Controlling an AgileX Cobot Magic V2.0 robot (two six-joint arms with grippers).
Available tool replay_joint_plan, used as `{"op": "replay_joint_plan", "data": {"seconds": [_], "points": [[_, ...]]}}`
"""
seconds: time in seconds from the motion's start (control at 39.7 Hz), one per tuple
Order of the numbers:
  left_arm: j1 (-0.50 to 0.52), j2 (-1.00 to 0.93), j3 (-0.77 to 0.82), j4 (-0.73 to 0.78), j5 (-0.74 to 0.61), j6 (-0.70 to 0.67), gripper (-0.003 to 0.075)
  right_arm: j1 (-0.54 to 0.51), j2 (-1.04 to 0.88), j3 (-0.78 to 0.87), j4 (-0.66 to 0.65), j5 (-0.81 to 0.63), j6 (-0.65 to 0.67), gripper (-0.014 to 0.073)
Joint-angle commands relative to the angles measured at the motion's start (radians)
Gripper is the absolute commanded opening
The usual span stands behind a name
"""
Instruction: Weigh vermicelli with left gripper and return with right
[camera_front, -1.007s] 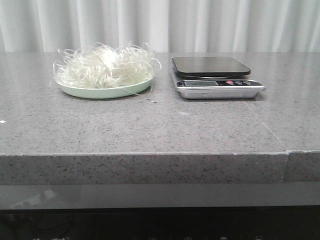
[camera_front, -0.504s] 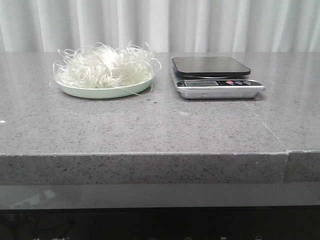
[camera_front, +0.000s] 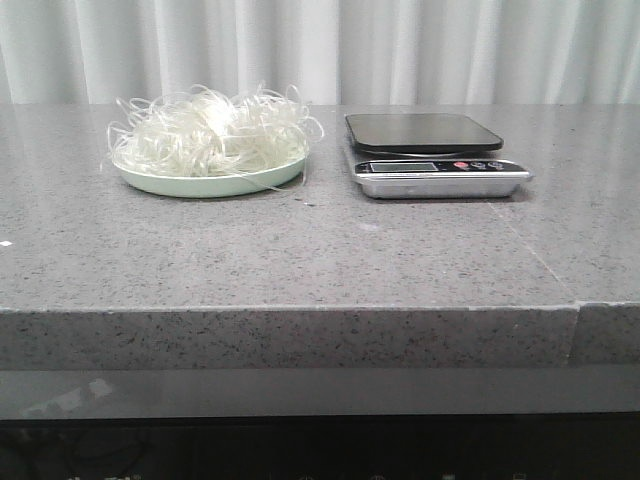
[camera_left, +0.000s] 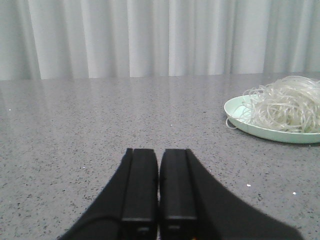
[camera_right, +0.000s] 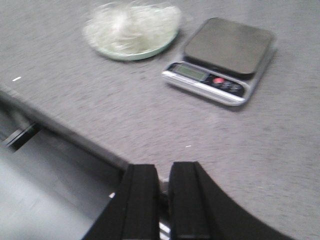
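The vermicelli (camera_front: 210, 135) is a fluffy whitish tangle heaped on a pale green plate (camera_front: 200, 186) at the back left of the grey stone table. No gripper shows in the front view. In the left wrist view my left gripper (camera_left: 159, 162) is shut and empty, low over bare table, with the vermicelli (camera_left: 285, 102) and plate (camera_left: 239, 109) well off to one side. In the blurred right wrist view my right gripper (camera_right: 164, 169) is shut and empty, above the table's front edge, far from the vermicelli (camera_right: 132, 22).
A silver kitchen scale (camera_front: 435, 150) with a dark weighing pad stands to the right of the plate; it also shows in the right wrist view (camera_right: 222, 57). The table's front edge (camera_right: 65, 132) drops off below the right gripper. White curtains hang behind the table.
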Motion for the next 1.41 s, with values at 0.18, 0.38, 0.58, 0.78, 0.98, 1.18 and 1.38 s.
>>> {"op": "replay_joint_plan", "data": {"seconds": [0.18, 0.38, 0.58, 0.78, 0.98, 1.18, 1.38], "points": [[-0.001, -0.024, 0.037, -0.01, -0.084, -0.011, 0.0156, -0.283, -0.209, 0.292, -0.007, -0.443, -0.002, 0.0234], [-0.001, -0.024, 0.037, -0.01, -0.084, -0.011, 0.0156, -0.379, -0.33, 0.538, -0.007, -0.604, -0.002, 0.0234], [-0.001, -0.024, 0.037, -0.01, -0.084, -0.011, 0.0156, -0.389, -0.398, 0.666, -0.007, -0.676, -0.002, 0.0234], [-0.001, -0.024, 0.037, -0.01, -0.084, -0.011, 0.0156, -0.389, -0.409, 0.697, -0.007, -0.721, -0.002, 0.0234], [-0.001, -0.024, 0.037, -0.01, -0.084, -0.011, 0.0156, -0.389, -0.409, 0.697, -0.007, -0.732, -0.002, 0.0234], [-0.001, -0.024, 0.037, -0.01, -0.084, -0.011, 0.0156, -0.389, -0.409, 0.697, -0.007, -0.772, -0.002, 0.0234], [-0.001, -0.024, 0.037, -0.01, -0.084, -0.011, 0.0156, -0.389, -0.409, 0.697, -0.007, -0.815, -0.001, 0.0234]]}}
